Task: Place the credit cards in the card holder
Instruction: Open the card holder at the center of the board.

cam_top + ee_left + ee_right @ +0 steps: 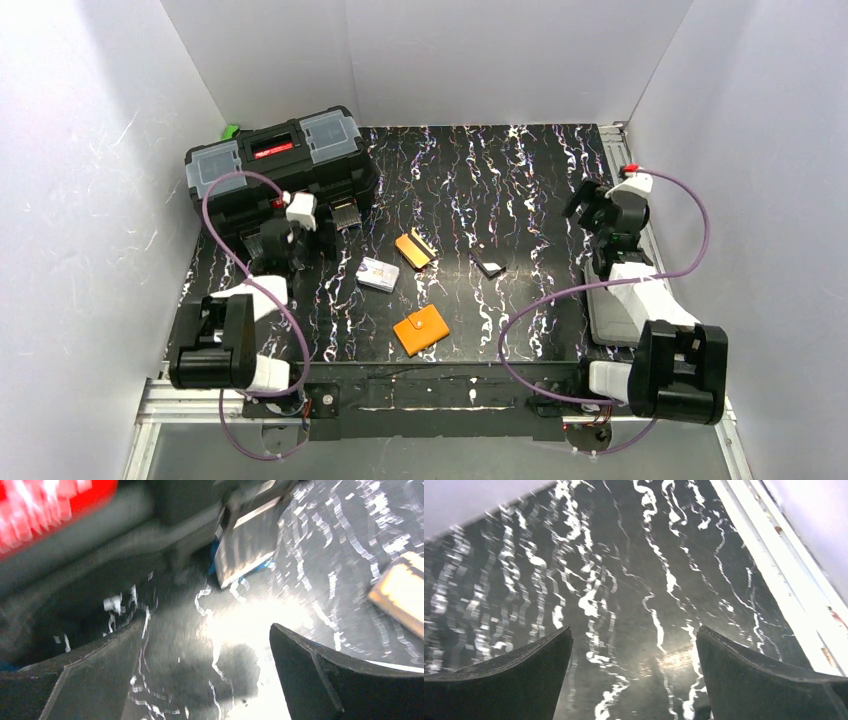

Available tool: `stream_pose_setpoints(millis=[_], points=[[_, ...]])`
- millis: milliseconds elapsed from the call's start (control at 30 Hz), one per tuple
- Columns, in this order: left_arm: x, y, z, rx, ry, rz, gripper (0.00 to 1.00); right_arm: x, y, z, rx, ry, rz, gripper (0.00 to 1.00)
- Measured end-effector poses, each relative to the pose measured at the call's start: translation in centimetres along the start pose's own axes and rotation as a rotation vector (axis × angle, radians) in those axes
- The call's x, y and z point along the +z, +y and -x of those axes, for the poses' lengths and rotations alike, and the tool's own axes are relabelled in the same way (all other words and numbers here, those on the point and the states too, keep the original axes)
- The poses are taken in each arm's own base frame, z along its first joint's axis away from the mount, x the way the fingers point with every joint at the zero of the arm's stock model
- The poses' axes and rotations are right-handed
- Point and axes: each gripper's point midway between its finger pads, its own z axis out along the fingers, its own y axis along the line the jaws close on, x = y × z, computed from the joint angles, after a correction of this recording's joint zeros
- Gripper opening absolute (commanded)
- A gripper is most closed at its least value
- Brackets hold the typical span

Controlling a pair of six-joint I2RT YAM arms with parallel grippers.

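Watching both arms from here: my left gripper [207,627] hangs just beside the black toolbox [280,165], jaws spread wide, only bare table [520,180] between them. My right gripper [634,629] sits over the far right side, also released, holding nothing. The card holder [421,330] lies folded shut near the front middle. Just beyond it, lying apart from each other, are the pale card [378,273], the orange card [414,249] and the black card [488,264].
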Motion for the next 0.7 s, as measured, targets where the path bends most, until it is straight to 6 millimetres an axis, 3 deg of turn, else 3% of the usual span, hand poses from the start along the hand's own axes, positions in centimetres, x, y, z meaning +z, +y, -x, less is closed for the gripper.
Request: stream_pose_setpoints(millis=[100, 200, 333, 433, 600, 700], points=[[-0.3, -1.0, 4.3, 0.053, 0.004, -0.079, 0.99, -1.2, 1.5, 2.5, 0.137, -0.018, 0.03, 1.0], [-2.4, -2.0, 7.3, 0.097, -0.007, -0.131, 0.99, -2.7, 2.9, 2.5, 0.318, 0.055, 0.059, 1.0], [-7.0, -3.9, 7.7, 0.136, 0.053, -0.219, 0.99, -4.2, 5.3, 1.6, 0.418, 0.164, 0.165, 1.0], [-10.6, -5.2, 8.6, 0.158, 0.089, -0.279, 0.99, -5.8, 7.4, 0.3, 0.385, 0.24, 0.21, 1.0], [-16.0, -7.2, 9.5, 0.205, 0.108, -0.371, 0.99, -12.0, 15.3, -2.4, 0.177, 0.33, 0.416, 0.98], [-18.3, -8.5, 8.0, 0.215, 0.147, -0.44, 0.99, -15.1, 17.1, -4.3, 0.104, 0.348, 0.49, 0.96]])
